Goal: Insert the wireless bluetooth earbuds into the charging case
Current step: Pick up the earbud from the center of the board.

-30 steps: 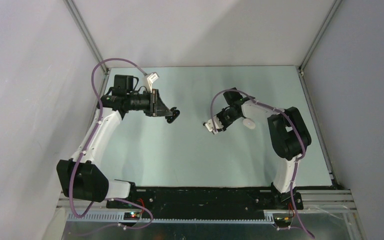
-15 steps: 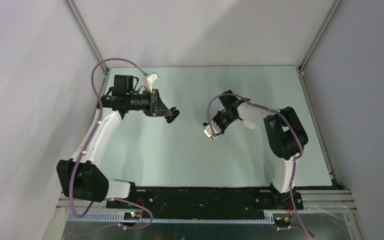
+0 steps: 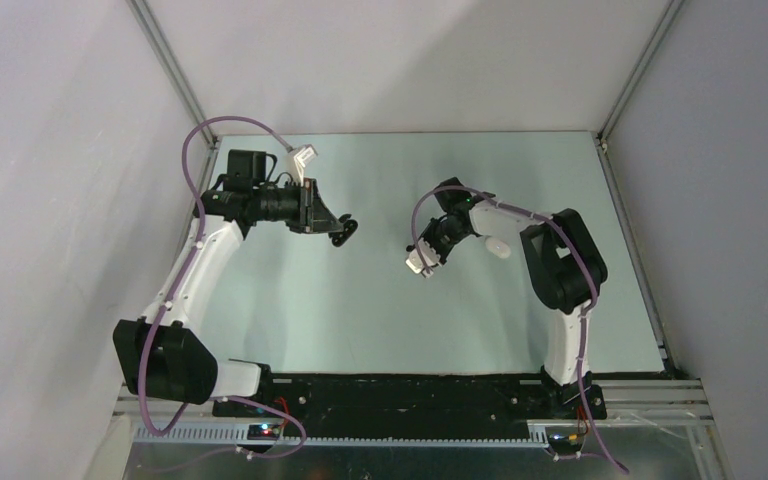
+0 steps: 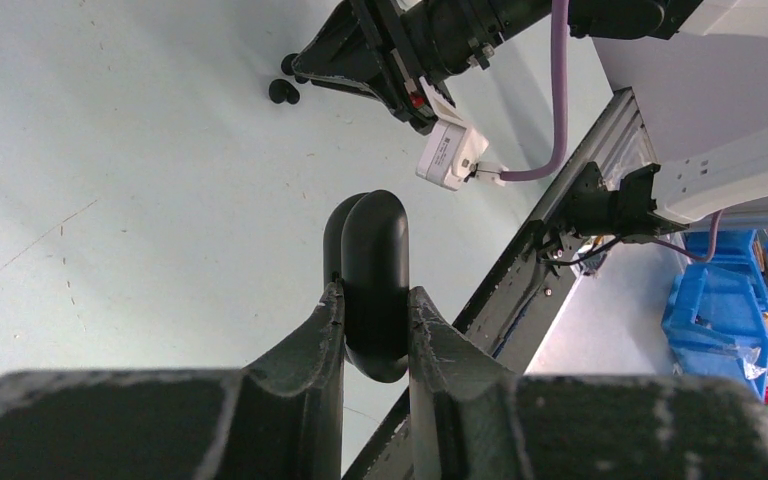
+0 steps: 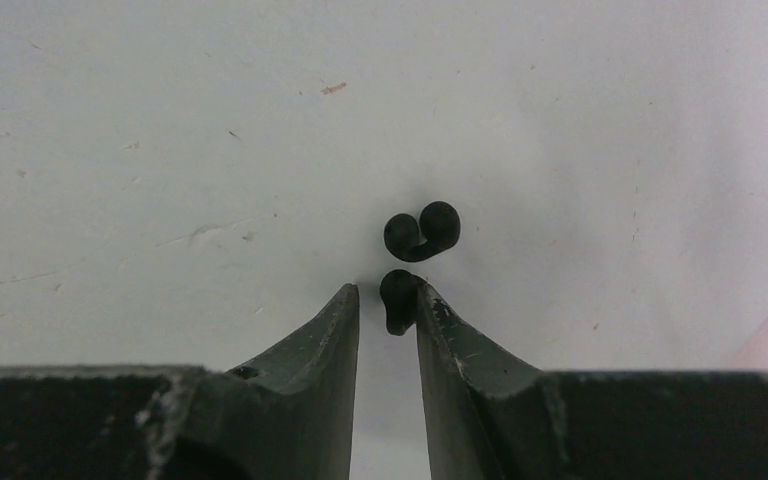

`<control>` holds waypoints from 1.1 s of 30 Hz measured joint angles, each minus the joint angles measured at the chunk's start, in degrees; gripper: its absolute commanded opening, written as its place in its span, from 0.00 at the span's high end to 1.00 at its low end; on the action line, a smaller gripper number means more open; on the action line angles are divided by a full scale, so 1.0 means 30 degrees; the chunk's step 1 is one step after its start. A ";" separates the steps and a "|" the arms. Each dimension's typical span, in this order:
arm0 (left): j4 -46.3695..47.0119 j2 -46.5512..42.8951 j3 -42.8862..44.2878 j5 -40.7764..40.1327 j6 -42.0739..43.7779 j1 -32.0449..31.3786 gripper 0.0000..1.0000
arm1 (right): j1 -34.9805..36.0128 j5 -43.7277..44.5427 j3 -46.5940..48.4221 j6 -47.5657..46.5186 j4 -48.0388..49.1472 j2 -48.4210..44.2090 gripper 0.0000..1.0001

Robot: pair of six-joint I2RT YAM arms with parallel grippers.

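1. Your right gripper stands part open, low over the bench. One black earbud sits between its fingertips, against the finger on the right of the wrist view, with a gap on the other side. Nothing is gripped yet.
2. Just past the tips lies the second black earbud, close beside the first.
3. Over the last second this arm has swung its wrist a little toward the middle of the bench and toward you. That looks like the final lining-up for the pick, so the next move is probably to close on the nearer bud without nudging its neighbour.
4. Beyond that, the white case lies on the bench beside the right forearm. You can see no white buds in any view.
5. Farthest off, your left gripper is clamped on the black charging case, held on edge, seemingly clear of the bench. It has not moved. The lid looks open, so a bud can go straight in.
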 measured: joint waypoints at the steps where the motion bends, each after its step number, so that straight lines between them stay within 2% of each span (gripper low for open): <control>1: -0.0015 0.0000 0.0000 -0.0007 0.0000 0.0007 1.00 | -0.0007 0.0051 0.0087 -0.0102 -0.0058 0.0044 0.68; 5: -0.0058 0.0000 0.0000 -0.0007 0.0007 0.0007 1.00 | -0.0080 0.0248 0.0590 -0.0233 -0.0124 0.0474 0.70; 9: -0.0058 0.0000 0.0000 -0.0007 0.0007 0.0007 1.00 | -0.0087 0.0255 0.1421 -0.0175 -0.0357 0.1027 0.78; 14: -0.0080 0.0000 0.0000 -0.0015 0.0007 0.0022 1.00 | -0.0080 0.0262 0.2521 0.0401 -0.0903 0.1515 0.92; 19: -0.0153 0.0000 0.0000 -0.0007 0.0015 0.0058 1.00 | -0.0117 0.0313 0.3140 0.1268 -0.1698 0.1515 0.99; 27: -0.0226 0.0197 0.0000 0.0000 0.0044 0.0095 1.00 | -0.0189 0.0306 0.3169 0.3111 -0.3942 0.0984 1.00; 33: -0.0328 0.0233 0.0000 0.0000 0.0044 0.0095 1.00 | 0.0073 0.0991 0.3432 0.6237 -0.7592 -0.1377 1.00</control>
